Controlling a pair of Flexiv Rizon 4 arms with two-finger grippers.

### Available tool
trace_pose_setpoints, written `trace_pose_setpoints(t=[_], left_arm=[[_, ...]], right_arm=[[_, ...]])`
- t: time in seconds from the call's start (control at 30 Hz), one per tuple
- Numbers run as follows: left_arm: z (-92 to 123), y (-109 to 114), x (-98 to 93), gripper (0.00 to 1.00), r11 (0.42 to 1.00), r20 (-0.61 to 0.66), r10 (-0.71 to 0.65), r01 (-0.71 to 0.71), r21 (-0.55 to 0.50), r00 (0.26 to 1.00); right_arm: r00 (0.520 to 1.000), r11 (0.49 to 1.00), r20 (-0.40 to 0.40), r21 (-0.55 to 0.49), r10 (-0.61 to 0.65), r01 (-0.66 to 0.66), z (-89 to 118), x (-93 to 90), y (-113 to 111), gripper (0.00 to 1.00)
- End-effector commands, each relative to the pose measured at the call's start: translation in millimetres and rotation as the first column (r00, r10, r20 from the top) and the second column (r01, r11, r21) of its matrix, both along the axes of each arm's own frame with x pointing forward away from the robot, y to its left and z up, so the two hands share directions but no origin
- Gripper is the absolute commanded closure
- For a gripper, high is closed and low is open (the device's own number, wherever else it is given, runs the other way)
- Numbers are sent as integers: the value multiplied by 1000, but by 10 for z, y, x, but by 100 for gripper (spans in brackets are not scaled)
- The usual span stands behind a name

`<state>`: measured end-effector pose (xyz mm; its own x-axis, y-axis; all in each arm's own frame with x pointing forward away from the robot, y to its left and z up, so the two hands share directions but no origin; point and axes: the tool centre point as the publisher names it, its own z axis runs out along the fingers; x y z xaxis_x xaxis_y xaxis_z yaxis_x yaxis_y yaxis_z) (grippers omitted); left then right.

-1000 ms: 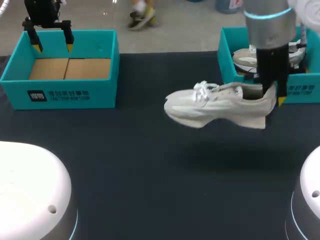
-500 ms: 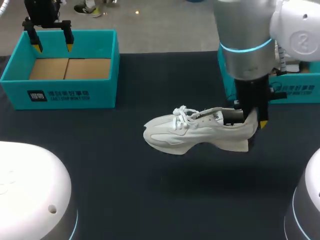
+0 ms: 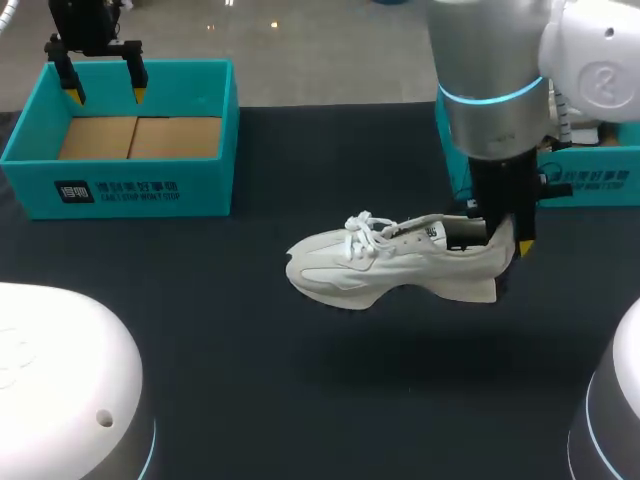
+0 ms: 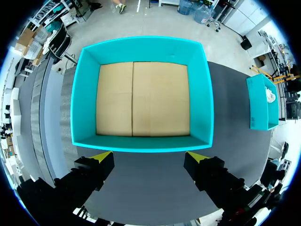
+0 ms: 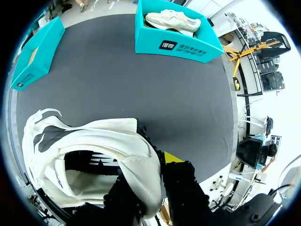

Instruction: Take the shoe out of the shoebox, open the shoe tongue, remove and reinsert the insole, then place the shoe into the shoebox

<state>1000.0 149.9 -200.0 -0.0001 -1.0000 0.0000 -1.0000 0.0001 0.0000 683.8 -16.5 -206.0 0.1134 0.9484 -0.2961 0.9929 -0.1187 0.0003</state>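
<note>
A white sneaker [image 3: 395,265] hangs well above the dark table, toe toward my left side. My right gripper [image 3: 505,240] is shut on its heel collar, one finger inside the shoe and one outside. The right wrist view looks down into the sneaker [image 5: 94,141] below the right gripper [image 5: 150,169], with one yellow fingertip [image 5: 171,157] showing outside the heel. At the far right the teal shoebox [image 3: 590,180] stands partly hidden by my arm. My left gripper [image 3: 100,85] stands open above the back of another teal box [image 3: 120,185], whose cardboard floor is bare [image 4: 141,99].
In the right-hand teal shoebox [image 5: 178,46] lies a second white sneaker [image 5: 171,21]. The left teal box [image 5: 35,47] stands at the table's far left. Two white robot bases [image 3: 60,380] fill the near corners.
Over the last second my right arm carried the sneaker away from the right shoebox, leftward and toward the table's middle, and lower. It has barely moved in the last half second. The left arm is still.
</note>
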Motion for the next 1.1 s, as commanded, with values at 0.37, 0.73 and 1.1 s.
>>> trace_pose_setpoints(t=[0.37,0.73,1.1], left_arm=[[0,0,0,0,1000,0,0,0,0,1000],[0,0,0,0,1000,0,0,0,0,1000],[0,0,0,0,1000,0,0,0,0,1000]], right_arm=[[1000,999,12,-35,-14,14,-101,-161,865,100],[999,999,13,-25,-30,31,-262,-162,1220,100],[998,998,33,-15,-54,55,-843,-159,1265,100]])
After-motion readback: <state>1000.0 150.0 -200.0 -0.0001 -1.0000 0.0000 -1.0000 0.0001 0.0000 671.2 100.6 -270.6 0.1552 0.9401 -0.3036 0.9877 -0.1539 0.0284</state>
